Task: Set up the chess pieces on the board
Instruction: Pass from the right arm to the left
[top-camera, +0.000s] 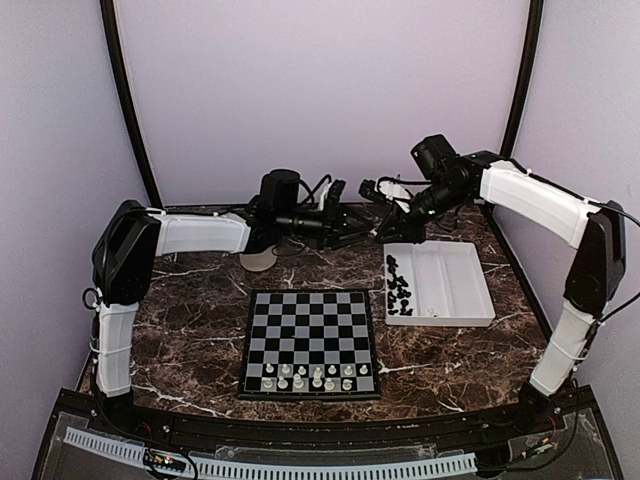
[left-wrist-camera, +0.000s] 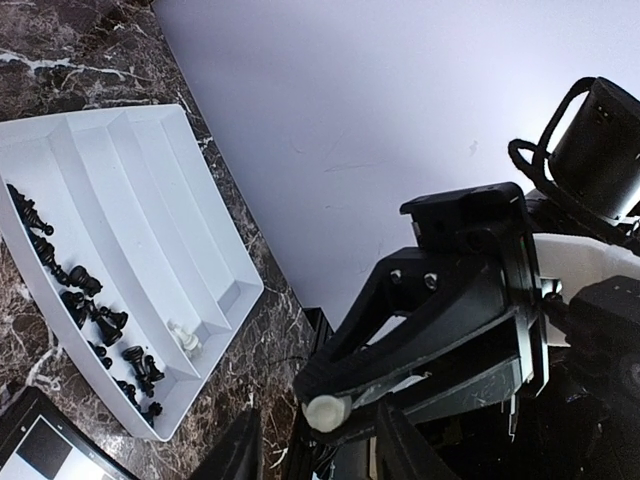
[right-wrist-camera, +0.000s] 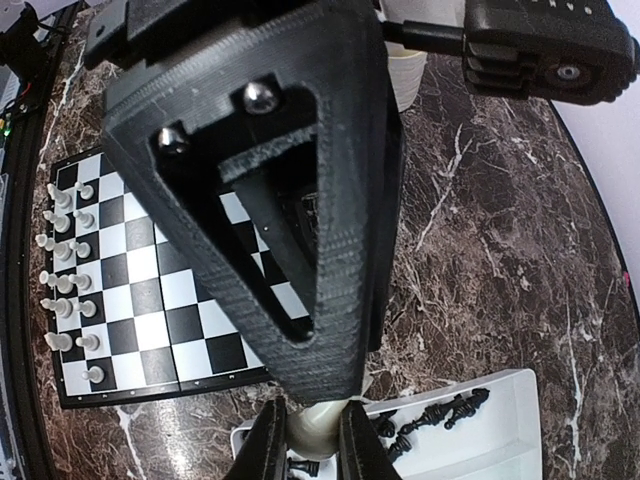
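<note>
Over the back of the table, my right gripper (right-wrist-camera: 313, 445) is shut on a white chess piece (right-wrist-camera: 318, 428), also seen from the left wrist (left-wrist-camera: 325, 412). My left gripper (left-wrist-camera: 318, 455) meets it tip to tip, open, with a finger either side of that piece and gaps showing. In the top view the left gripper (top-camera: 358, 226) and right gripper (top-camera: 392, 222) nearly touch. The board (top-camera: 310, 320) lies at centre front with white pieces (top-camera: 300, 376) on its two near rows. Black pieces (top-camera: 398, 285) lie in the white tray (top-camera: 450, 280).
One white piece (left-wrist-camera: 185, 340) lies in a middle compartment of the tray (left-wrist-camera: 130, 190), beside the black pieces (left-wrist-camera: 85, 290). A pale round object (top-camera: 260, 260) sits on the marble under the left arm. Purple walls close the back and sides.
</note>
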